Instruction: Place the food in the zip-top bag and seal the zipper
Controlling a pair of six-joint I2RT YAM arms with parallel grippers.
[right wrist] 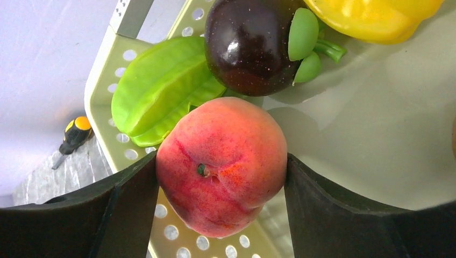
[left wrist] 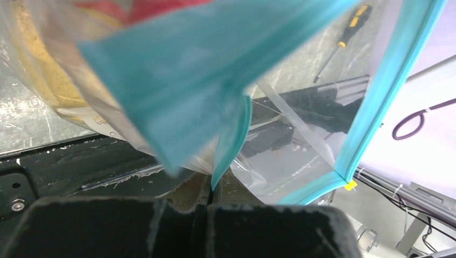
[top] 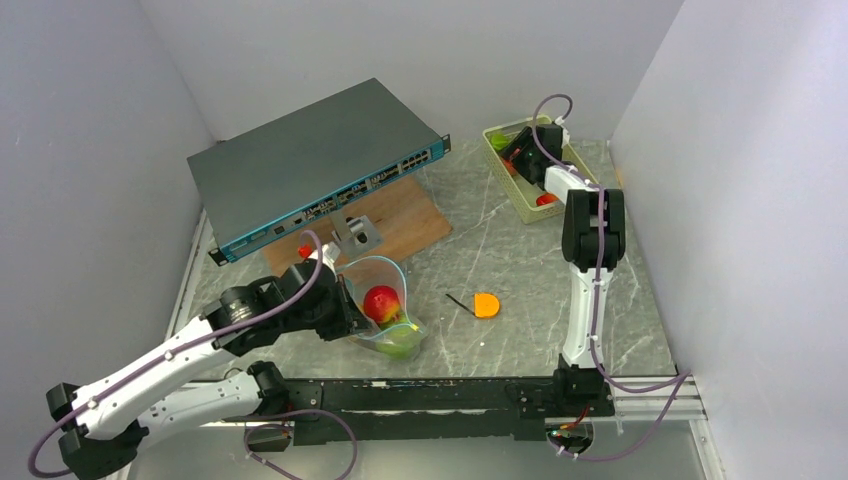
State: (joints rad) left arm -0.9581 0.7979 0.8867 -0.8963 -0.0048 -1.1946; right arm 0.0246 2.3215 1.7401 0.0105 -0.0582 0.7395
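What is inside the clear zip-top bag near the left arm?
A red apple sits in the zip-top bag, on top of green-yellow food. Whatever lies beneath those is covered from view.

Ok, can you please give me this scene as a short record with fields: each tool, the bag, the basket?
left tool: shut on the teal-blue zipper strip of the clear plastic zip-top bag, mouth open
bag contents: glossy red apple, something green beside it
right tool: fingers against both sides of the orange-pink peach
pale green perforated basket: peach, green star fruit, dark purple fruit, yellow piece
table: black-and-orange screwdriver lying loose
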